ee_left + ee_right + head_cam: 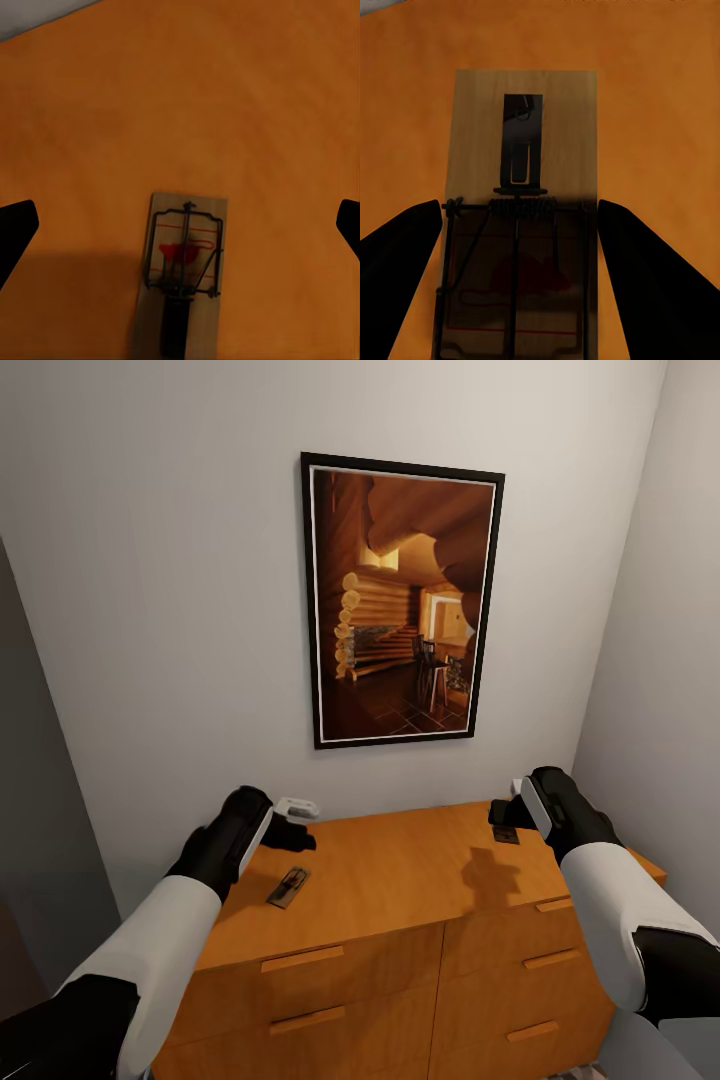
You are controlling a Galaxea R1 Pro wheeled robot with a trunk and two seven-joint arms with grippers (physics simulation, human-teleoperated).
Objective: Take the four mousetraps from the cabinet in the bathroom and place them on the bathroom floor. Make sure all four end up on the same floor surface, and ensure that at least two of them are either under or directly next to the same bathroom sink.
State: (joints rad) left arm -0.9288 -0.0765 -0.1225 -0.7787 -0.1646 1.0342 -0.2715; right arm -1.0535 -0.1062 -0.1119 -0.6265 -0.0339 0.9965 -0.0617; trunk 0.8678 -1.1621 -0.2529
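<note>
Currently I have the right tool (519, 217) partly closed, its fingers (401, 247) gripping a mousetrap (520, 202) by its sides on the cabinet (400, 870) top. The trap's long axis runs along the fingers (favourable for gripping across its width). My left tool (180, 229), open and empty, hovers above a second mousetrap (182, 281).

White forearm shells, black wrists and grippers (290, 830) (matte, unmarked)
</note>
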